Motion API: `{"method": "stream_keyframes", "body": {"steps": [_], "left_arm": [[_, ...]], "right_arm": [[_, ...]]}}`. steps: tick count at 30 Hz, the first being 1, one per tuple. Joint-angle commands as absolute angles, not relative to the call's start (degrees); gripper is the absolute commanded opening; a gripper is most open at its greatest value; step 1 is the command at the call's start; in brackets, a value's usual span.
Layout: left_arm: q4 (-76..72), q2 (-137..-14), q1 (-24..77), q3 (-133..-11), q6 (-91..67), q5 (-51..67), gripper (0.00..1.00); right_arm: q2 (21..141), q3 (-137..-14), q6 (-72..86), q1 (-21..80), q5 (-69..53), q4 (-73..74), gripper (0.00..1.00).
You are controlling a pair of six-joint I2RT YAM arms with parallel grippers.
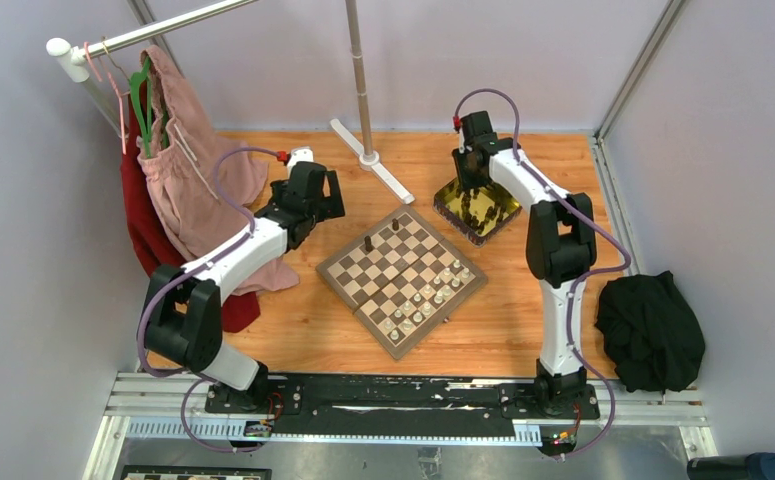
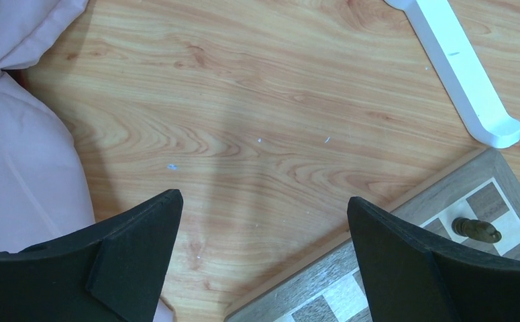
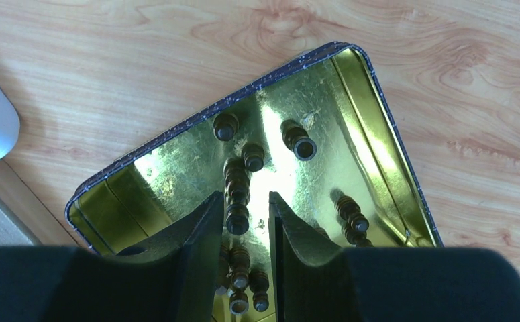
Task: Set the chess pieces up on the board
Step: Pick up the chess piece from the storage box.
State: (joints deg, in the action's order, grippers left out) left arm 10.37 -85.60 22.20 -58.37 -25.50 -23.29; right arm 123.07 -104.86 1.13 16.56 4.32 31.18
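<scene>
- Board: middle of the table, set cornerwise.
- Pale pieces: standing along the board's near-right side.
- Dark pieces: mostly lying in the gold tin; two stand near the board's far corner.
- Right claw: over the tin, narrowly parted, nothing between the tips.
- Left claw: spread wide, empty, over bare table beside the board.

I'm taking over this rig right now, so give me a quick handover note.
Left gripper: jaws wide open, empty, over the table beside the board, off its far-left edge.
Right gripper: jaws open, above the dark pieces in the tin, none clamped.
Done: pale pieces stand along the board's near-right side; two dark pieces at its far corner.
Left: other dark pieces, lying in the tin.
</scene>
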Motion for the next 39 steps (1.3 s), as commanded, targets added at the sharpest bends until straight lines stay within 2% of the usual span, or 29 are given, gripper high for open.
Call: {"method": "stream_keyframes", "body": {"steps": [1,21,26,39], "left_arm": [[9.4,-86.8,22.0,-60.4,-25.0,-23.0,1.0],[9.1,-88.8,22.0,-61.1,-25.6,-23.4,1.0],[9.0,-89.1,22.0,-61.1,-25.7,-23.5,1.0],[8.8,-89.5,22.0,-61.0,-26.2,-23.2,1.0]], "right_arm": [[125.3,-108.0,1.8,15.4,3.4,32.5,0.35],[129.6,-110.9,2.4,14.8,1.0,33.1,0.34],[130.0,-111.1,2.5,14.7,0.9,33.1,0.28],[129.7,-109.7,2.5,14.4,0.9,33.4,0.22]]}}
